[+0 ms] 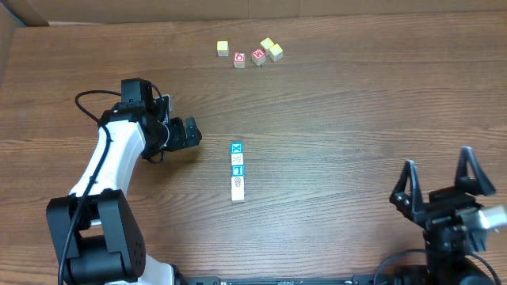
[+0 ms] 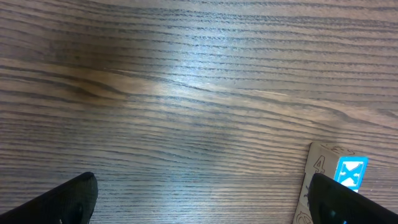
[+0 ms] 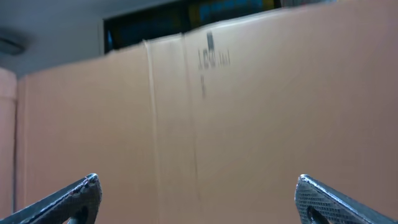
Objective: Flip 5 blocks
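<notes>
Several blocks (image 1: pixel 237 170) lie in a short row at the table's centre, running front to back. The far one shows a blue X (image 1: pixel 236 147); in front of it come grey-patterned, teal and cream faces. My left gripper (image 1: pixel 192 133) is open just left of the row's far end, nothing between its fingers. In the left wrist view the blue X block (image 2: pixel 351 173) sits at the lower right, partly hidden by the right finger (image 2: pixel 339 202), with the left gripper (image 2: pixel 202 205) over bare wood. My right gripper (image 1: pixel 437 162) stands open at the front right, far from the row; the right gripper (image 3: pixel 198 193) faces cardboard.
At the back, two red-faced cubes (image 1: pixel 249 58) lie among three yellow cubes (image 1: pixel 223 48), (image 1: pixel 272 49). A cardboard wall (image 3: pixel 249 112) stands beyond the table's far edge. Bare wood (image 1: pixel 341 134) lies between the row and the right arm.
</notes>
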Robot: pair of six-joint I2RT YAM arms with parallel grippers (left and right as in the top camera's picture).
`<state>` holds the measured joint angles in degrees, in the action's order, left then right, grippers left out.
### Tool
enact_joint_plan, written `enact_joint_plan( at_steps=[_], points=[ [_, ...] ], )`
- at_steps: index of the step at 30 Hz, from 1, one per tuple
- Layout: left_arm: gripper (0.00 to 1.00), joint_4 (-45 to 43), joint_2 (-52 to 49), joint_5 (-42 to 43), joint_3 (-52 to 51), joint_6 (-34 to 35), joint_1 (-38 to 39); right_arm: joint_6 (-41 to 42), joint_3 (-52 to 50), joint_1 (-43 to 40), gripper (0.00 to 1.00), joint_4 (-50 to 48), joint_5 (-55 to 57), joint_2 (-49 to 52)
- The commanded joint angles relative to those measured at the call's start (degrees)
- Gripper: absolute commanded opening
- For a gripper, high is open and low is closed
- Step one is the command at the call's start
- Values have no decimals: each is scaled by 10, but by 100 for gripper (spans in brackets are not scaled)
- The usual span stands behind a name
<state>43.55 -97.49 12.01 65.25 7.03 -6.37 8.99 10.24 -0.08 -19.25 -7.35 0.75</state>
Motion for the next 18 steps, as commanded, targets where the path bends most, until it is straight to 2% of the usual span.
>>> enact_joint_plan(
  at_steps=[1,10,18],
  points=[
    [100,-1,8,9,5,-13,1,-1,-41,-9,100,-2,-20,-6],
    [100,-1,8,9,5,-13,1,-1,-99,-9,100,26,-19,-6],
    [100,-1,8,9,5,-13,1,-26,-98,-8,100,194,-24,-6]
  ],
)
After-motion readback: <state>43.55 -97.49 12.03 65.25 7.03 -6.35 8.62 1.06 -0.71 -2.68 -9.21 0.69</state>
